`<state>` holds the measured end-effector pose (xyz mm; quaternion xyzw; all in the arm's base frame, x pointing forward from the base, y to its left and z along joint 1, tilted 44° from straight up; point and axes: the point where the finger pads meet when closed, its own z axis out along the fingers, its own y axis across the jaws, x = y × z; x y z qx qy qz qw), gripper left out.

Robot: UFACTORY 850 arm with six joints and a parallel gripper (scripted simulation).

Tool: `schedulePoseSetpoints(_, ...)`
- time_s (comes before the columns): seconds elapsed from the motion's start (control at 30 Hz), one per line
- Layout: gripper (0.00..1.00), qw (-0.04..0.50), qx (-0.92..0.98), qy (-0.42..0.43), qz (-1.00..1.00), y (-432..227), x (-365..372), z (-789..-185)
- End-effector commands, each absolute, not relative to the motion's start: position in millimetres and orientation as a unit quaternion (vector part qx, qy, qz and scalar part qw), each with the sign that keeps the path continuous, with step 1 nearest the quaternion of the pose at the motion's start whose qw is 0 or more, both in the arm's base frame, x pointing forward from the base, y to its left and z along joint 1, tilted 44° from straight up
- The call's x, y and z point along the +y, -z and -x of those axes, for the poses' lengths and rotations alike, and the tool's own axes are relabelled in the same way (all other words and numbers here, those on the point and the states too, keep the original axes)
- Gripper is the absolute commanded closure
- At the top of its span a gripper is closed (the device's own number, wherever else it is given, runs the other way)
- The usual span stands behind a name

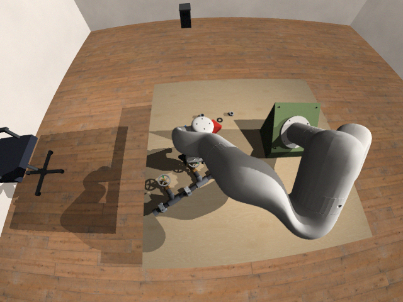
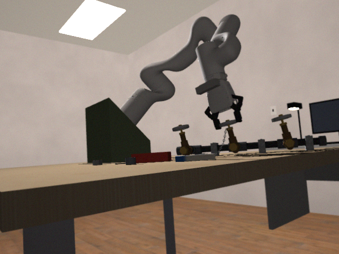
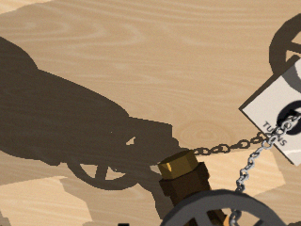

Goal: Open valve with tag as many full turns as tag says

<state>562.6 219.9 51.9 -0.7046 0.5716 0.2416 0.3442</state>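
Three grey handwheel valves stand on a dark pipe (image 1: 182,192) (image 2: 249,144). The middle valve (image 2: 232,136) (image 1: 198,163) has a silver chain (image 2: 223,141) (image 3: 221,150) hanging from it. In the wrist view the chain runs to a white tag (image 3: 277,113) lying on the table; it reads "TURNS", and its number is partly cut off. The valve's brass bonnet (image 3: 179,166) and handwheel rim (image 3: 212,200) show at the bottom of that view. My gripper (image 2: 228,123) is open, with its fingers on either side of the middle handwheel. The left valve (image 2: 181,128) and the right valve (image 2: 282,118) (image 1: 162,175) stand apart from it.
The green arm base (image 1: 293,112) (image 2: 109,134) stands on the table. A red block (image 1: 216,126) (image 2: 151,157), a blue-and-grey bar (image 2: 195,157) and small dark nuts (image 1: 231,113) (image 2: 130,160) lie near it. The table edge (image 2: 164,186) runs along the front.
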Motion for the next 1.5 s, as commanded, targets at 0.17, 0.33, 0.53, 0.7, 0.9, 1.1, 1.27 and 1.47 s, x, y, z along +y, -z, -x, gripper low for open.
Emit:
schedulePoseSetpoints(0.17,1.00,0.338,0.575,-0.250,0.702,-52.6,219.7,-563.4)
schedulePoseSetpoints(0.33,1.00,0.338,0.575,-0.250,0.702,-52.6,219.7,-563.4)
schedulePoseSetpoints(0.53,1.00,0.338,0.575,-0.250,0.702,-52.6,219.7,-563.4)
schedulePoseSetpoints(0.7,1.00,0.338,0.575,-0.250,0.702,-52.6,219.7,-563.4)
schedulePoseSetpoints(0.9,1.00,0.338,0.574,-0.250,0.703,-52.6,219.7,-563.4)
schedulePoseSetpoints(1.1,1.00,0.342,0.562,-0.244,0.712,-52.6,219.7,-563.4)
schedulePoseSetpoints(1.27,1.00,0.352,0.533,-0.230,0.734,-52.6,219.7,-563.4)
schedulePoseSetpoints(1.47,1.00,0.364,0.491,-0.210,0.763,-52.6,219.7,-563.4)
